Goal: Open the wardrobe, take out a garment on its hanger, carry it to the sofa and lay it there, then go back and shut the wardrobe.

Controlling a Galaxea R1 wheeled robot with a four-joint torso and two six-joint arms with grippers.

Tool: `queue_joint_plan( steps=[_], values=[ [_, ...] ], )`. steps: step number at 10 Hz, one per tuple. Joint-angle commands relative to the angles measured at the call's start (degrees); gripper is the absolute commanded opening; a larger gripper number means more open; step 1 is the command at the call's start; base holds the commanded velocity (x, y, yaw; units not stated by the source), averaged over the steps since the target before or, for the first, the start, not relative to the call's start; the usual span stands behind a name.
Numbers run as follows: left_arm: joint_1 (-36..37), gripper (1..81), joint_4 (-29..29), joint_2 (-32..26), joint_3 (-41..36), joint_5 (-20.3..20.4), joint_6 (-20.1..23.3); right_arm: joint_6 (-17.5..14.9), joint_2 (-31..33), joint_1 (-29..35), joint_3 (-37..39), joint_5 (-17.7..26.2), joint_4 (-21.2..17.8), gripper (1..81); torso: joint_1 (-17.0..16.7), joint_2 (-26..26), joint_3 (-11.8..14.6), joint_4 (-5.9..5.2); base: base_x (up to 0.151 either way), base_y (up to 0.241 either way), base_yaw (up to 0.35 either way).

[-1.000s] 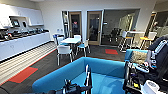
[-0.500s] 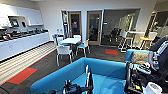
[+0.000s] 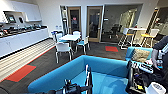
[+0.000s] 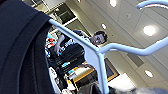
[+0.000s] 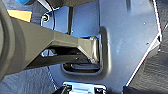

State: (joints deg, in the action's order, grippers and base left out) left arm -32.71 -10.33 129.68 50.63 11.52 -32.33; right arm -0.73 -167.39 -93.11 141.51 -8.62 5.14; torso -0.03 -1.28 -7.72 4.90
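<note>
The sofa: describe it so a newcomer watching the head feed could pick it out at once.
In the lounge beyond the white kitchen counter, look nearest the camera: the sofa is the large bright blue seat with a low curved back. The smaller blue seat to its right holds a brown cushion; the sofa has none.

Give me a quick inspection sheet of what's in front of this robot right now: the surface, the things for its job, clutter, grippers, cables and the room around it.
Surface: blue sofa directly ahead, its seat bare where visible.
Job's things: white hanger with the black garment on it, seen close up in the left wrist view; in the head view the hanger stands upright above the sofa seat.
Clutter: patterned cushion on a smaller blue seat to the right.
Grippers: left gripper low in the head view at the hanger's base; fingers cannot be made out.
Cables: a thin black one on the robot's metal plate, seen in the right wrist view.
Surroundings: white table with white chairs, kitchen counter along the left wall, red floor patches, a person with a control rig at right.
</note>
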Motion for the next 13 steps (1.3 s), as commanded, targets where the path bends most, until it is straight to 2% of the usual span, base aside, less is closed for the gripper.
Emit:
queue_joint_plan(
  steps=[1, 2, 4, 6, 8, 11, 13],
  values=[
    [7.5, 1.0, -2.1, -0.4, -2.8, 1.8, 0.9, -0.3, 0.5, 1.3, -0.4, 3.2, 0.8, 81.1, 0.0, 0.0, -5.2, 0.0, 0.078, 0.0, 0.0],
    [7.5, 1.0, -2.1, -0.3, -2.8, 1.8, 0.9, -0.3, 0.5, 1.3, -0.4, 3.2, 0.7, 81.1, 0.0, 0.0, -7.1, 0.0, 0.078, 0.0, 0.0],
    [7.5, 1.0, -2.0, -0.3, -2.7, 1.8, 0.9, -0.2, 0.4, 1.6, -0.4, 3.2, 0.7, 81.1, 0.1, 0.0, -5.5, 0.0, 0.078, 0.0, 0.0],
    [7.5, 1.0, -2.0, -0.3, -2.7, 1.8, 0.9, -0.2, 0.4, 1.7, -0.4, 3.2, 0.7, 81.1, 0.1, 0.1, -6.6, 0.0, 0.0, 0.0, 0.0],
    [7.5, 1.0, -2.1, 0.5, -2.6, 1.8, 0.9, -0.2, 0.4, 1.7, -0.4, 3.2, 0.7, 81.1, 0.1, 0.1, -6.5, 0.0, 0.0, 0.0, 0.0],
    [8.0, 1.0, -1.5, 6.0, 1.6, 2.5, 0.7, -0.2, 0.3, 2.0, -0.4, 3.2, 0.8, 81.1, 0.1, 0.1, -6.5, 0.0, 0.0, 0.0, 0.0],
    [11.1, 1.0, -1.0, 9.5, 5.4, 2.5, 0.2, -0.2, 0.3, 2.2, -0.4, 3.3, 0.7, 81.1, 0.1, 0.1, -6.5, 0.0, 0.0, 0.0, 0.0]
  ],
)
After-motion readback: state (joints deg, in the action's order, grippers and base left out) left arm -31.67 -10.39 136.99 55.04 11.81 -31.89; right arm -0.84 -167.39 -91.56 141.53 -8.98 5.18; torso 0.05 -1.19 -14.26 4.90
